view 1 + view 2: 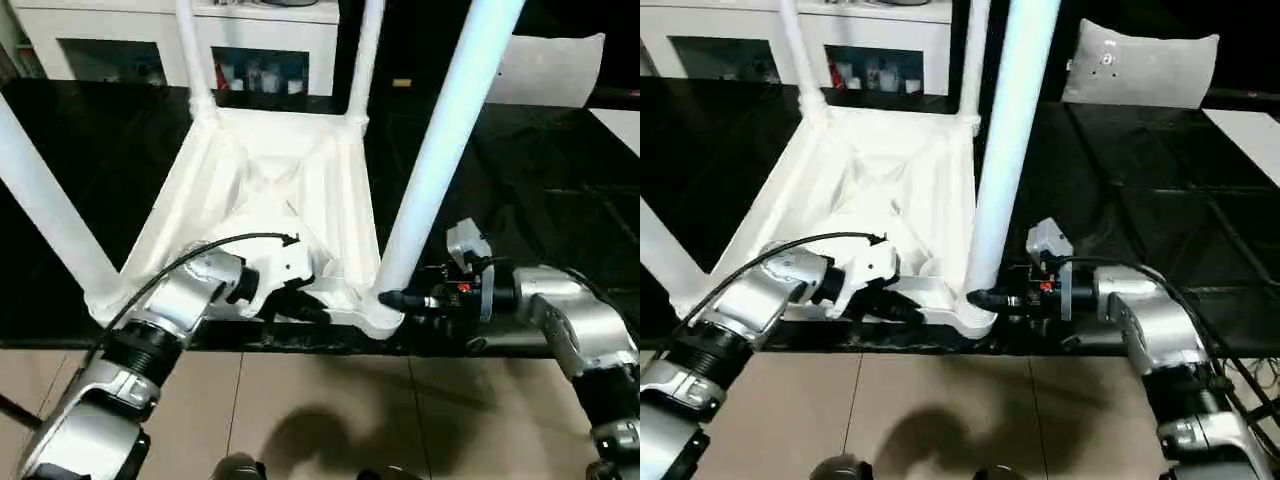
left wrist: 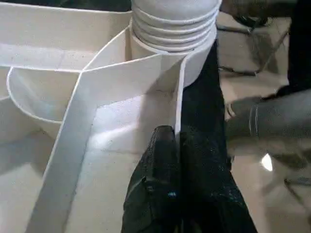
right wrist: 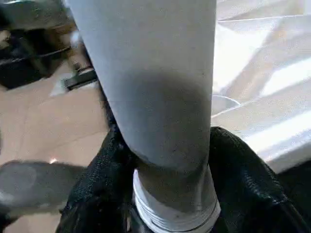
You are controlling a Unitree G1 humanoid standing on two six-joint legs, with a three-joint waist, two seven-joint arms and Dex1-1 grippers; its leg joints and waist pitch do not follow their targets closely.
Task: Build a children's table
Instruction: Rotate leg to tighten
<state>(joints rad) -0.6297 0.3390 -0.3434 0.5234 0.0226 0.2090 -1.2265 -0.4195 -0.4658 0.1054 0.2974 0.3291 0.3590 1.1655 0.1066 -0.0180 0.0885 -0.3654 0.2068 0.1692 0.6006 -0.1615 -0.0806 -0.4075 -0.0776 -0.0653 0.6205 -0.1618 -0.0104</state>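
1. Four white legs stand up from the upturned tabletop (image 1: 262, 175), which lies ribbed side up on the black work table (image 1: 560, 200), centre of the head views.
2. Near-right leg (image 1: 440, 150) rises from the lower-centre corner socket (image 1: 378, 312) to the top edge of frame, leaning right.
3. Near-left leg (image 1: 45, 205) runs from the left edge down to the lower-left corner. Two far legs (image 1: 193, 50) stand at top centre.
4. Right gripper (image 1: 392, 299) comes in level from the right, lower centre. Its black fingers (image 3: 99, 194) sit on both sides of the near-right leg's base, touching it just above the threaded end: clamped on the leg.
5. Left gripper (image 1: 310, 312) sits lower centre-left, at the tabletop's near edge beside that socket. Fingers (image 2: 163, 160) pressed together, pinching the thin upright rim wall of the tabletop between them.
6. Left wrist view: leg's threaded end seated in the socket, right above the pinched rim.
7. White cabinet (image 1: 260, 40) along the top edge behind the work table; tan floor (image 1: 330, 410) across the bottom.
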